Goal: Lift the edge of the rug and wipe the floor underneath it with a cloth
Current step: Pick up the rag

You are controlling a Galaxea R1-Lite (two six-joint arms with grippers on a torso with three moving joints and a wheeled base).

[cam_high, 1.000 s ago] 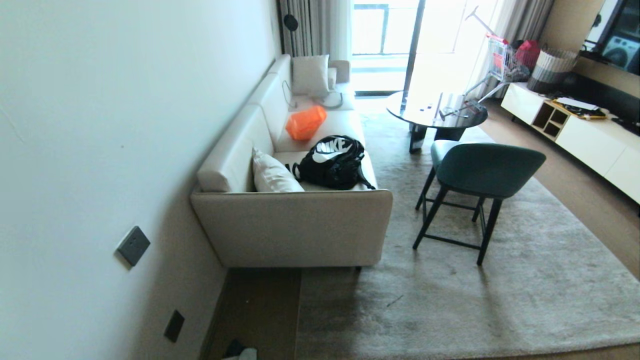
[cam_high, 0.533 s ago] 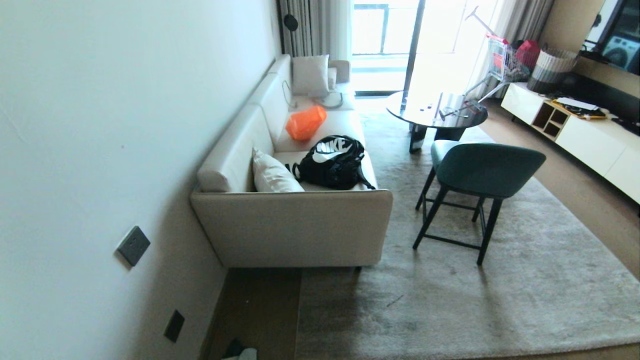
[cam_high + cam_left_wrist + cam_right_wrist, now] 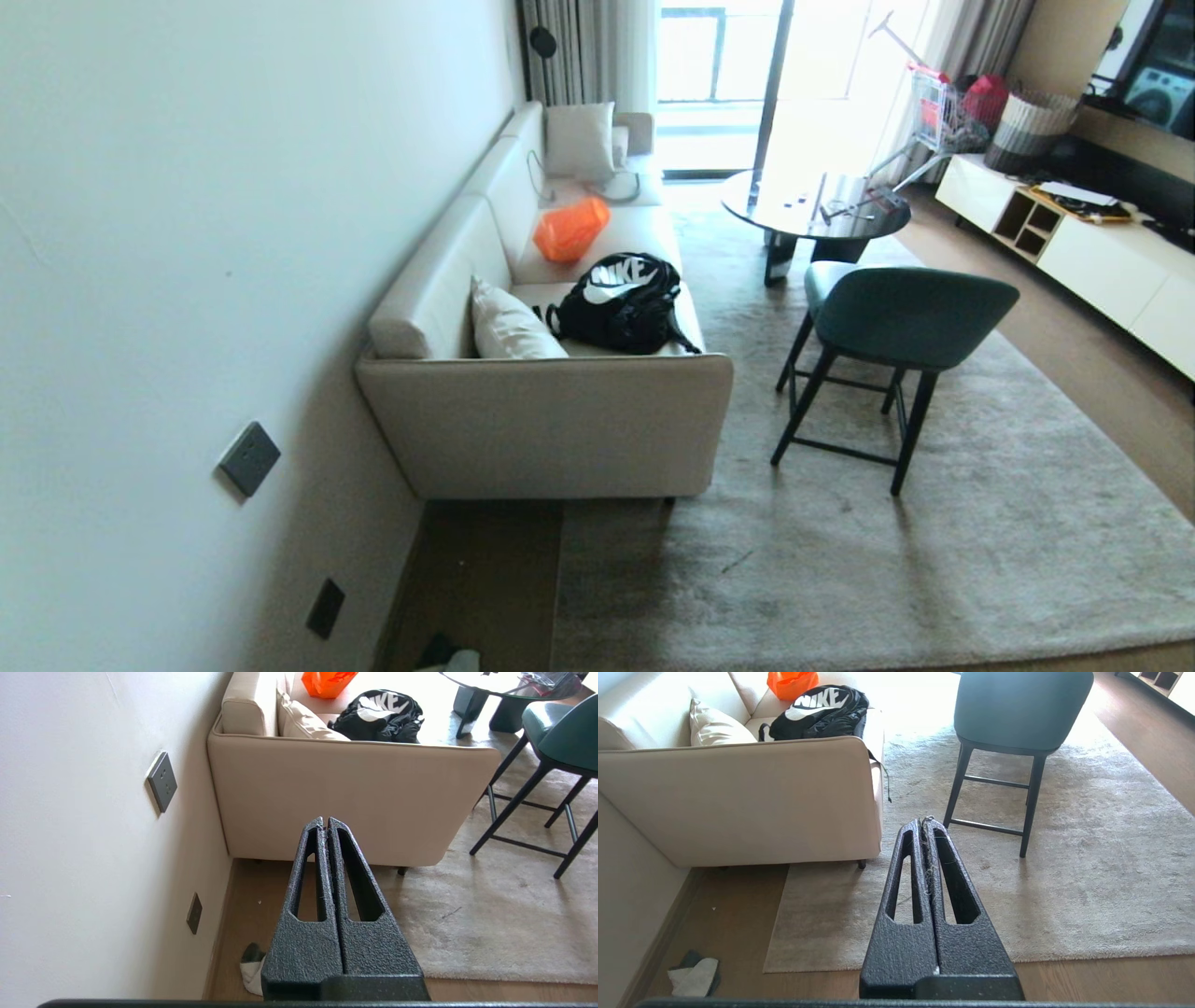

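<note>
A large grey-beige rug (image 3: 840,560) lies flat on the brown wood floor (image 3: 485,579). Its left rug edge (image 3: 558,597) runs straight out from under the sofa. In the right wrist view the rug corner (image 3: 767,968) and near border lie flat on the planks. A crumpled white and dark cloth (image 3: 696,977) lies on the floor by the wall, also seen as the cloth (image 3: 252,968) in the left wrist view. My left gripper (image 3: 325,820) and right gripper (image 3: 925,821) are both shut and empty, held high above the floor. Neither shows in the head view.
A beige sofa (image 3: 541,429) stands against the white wall (image 3: 187,280), with a black backpack (image 3: 621,303) and an orange bag (image 3: 569,229) on it. A teal chair (image 3: 887,327) and a round dark table (image 3: 812,210) stand on the rug. A white cabinet (image 3: 1102,261) lines the right side.
</note>
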